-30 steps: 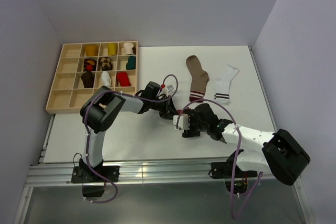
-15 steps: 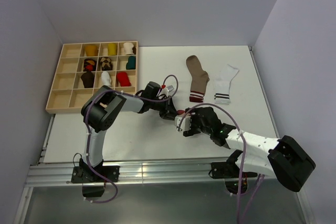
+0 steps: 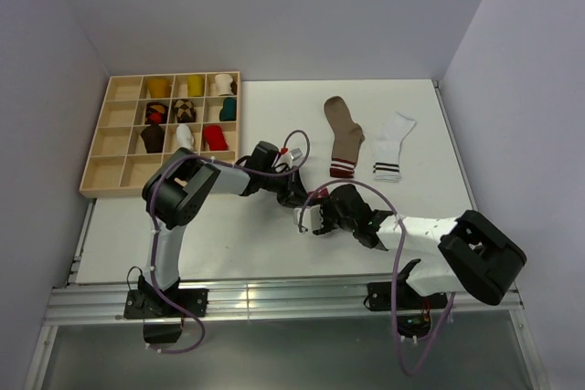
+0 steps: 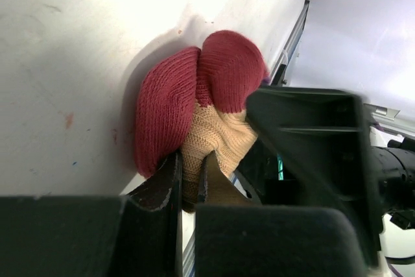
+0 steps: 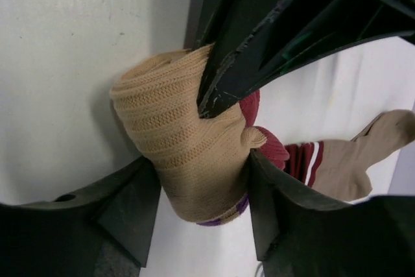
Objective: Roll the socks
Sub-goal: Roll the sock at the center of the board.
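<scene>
The left gripper (image 4: 189, 172) is pinching the sock roll's (image 4: 217, 89) tan edge; the right gripper (image 5: 202, 189) is clasping its sides.

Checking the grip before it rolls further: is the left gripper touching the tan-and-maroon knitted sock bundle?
Touching. The left wrist view shows the left gripper pinched shut on the tan fabric of the tan-and-maroon knitted sock bundle.
</scene>
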Controlling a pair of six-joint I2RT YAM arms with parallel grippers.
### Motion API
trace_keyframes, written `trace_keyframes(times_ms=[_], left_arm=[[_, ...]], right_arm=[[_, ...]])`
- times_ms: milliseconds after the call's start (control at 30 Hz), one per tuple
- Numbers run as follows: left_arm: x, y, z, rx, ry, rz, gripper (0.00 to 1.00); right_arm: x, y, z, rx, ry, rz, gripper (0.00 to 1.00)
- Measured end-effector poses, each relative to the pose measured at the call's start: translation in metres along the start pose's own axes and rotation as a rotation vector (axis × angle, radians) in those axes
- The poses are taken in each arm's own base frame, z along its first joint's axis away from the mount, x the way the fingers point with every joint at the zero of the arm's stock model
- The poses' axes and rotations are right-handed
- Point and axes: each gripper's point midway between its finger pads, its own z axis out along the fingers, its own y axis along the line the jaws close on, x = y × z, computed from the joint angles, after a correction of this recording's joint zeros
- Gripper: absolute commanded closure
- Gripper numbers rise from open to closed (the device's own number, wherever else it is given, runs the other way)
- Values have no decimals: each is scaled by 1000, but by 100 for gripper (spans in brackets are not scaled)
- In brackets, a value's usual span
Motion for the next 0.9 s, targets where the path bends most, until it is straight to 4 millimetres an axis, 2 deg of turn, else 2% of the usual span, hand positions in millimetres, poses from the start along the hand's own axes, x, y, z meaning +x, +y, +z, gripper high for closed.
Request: trace_keyframes(times_ms=[100, 133, 233, 267, 333, 367, 467, 633, 767, 900], left_arm=[[-1, 2, -1, -5, -3, -7, 100], [-1, 3, -2, -7, -4, -6, 99], [-3, 2, -5, -20, -23, 0, 89], [-3, 3, -6, -27, -34, 3, 81], [-1, 4, -10, -55, -63, 7, 76], [0, 4, -12, -66, -76, 9, 70], [1, 6, -19, -121, -138, 21, 63], [-2, 13, -44, -230, -305, 47, 62], [0, 29, -82, -347, -498, 63, 60], [5, 29, -114, -372, -643, 94, 60]], right_arm=[[2, 3, 3, -32, 21, 4, 77], [2, 3, 3, -44, 28, 7, 79], [0, 2, 2, -96, 47, 26, 80], [-1, 3, 2, -122, 50, 38, 80], [-6, 4, 1, -176, 43, 61, 80], [-8, 6, 0, -203, 40, 71, 80], [-13, 10, -2, -277, 42, 95, 80], [-18, 12, -1, -378, 52, 134, 80], [-18, 10, 0, -471, 75, 185, 80], [-17, 8, 1, -553, 80, 247, 80]])
